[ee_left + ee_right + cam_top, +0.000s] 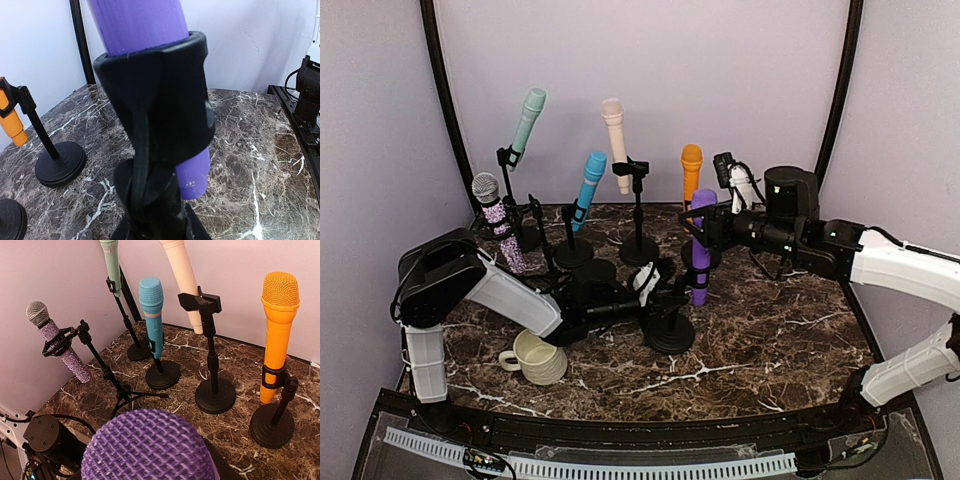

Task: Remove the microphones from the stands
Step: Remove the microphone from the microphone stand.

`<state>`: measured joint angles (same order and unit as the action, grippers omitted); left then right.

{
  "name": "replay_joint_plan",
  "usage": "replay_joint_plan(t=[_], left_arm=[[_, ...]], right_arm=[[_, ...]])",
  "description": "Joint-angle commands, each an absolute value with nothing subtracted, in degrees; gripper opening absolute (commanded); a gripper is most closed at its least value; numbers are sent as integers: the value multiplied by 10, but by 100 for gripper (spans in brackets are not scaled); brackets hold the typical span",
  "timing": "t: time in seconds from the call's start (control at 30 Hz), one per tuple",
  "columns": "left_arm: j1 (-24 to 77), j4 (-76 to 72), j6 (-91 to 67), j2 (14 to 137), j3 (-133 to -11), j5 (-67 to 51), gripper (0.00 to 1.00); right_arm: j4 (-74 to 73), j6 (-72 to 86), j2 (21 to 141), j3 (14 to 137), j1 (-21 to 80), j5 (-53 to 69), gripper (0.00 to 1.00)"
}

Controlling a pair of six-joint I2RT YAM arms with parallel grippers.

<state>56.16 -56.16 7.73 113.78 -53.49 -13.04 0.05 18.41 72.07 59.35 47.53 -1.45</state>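
- My left claw point(655, 300) is pinched almost closed on the thin black post of the stand point(670, 335), low down above its round base. I take that as a brace.
- My right claw point(705, 225) stands part open, wrapped round the purple microphone point(700, 265) just under its head, going by the top view. Its own camera shows no fingers, only the mesh head point(147, 447) right below the lens.
- The microphone sits in the clip point(160, 100), its lower end poking out beneath, and the stand is about the middle of the table point(770, 350).
- Step in hand, as I judge it: both grips are taken and the pull has not been made yet.
- The next move calls for drawing the microphone up along its own lean while I hold the stand down. The clip hugs the barrel closely, so I expect drag, and a sideways tug could tip the stand.
- The barrel is a smooth, glossy purple tube, and the head is a domed woven mesh.
- The clip is a matte black sleeve that looks rubbery, and the base is a flat black disc.
- The table is dark brown marble pattern with white veins and a slight sheen.
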Motion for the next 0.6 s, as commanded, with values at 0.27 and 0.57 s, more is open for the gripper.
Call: replay_joint_plan(t=[0.27, 0.57], left_arm=[[563, -491, 103, 1159, -516, -127, 0], [563, -490, 103, 1159, -517, -127, 0]], right_arm=[[167, 158, 658, 631, 463, 10, 29], [177, 145, 650, 631, 463, 57, 29]])
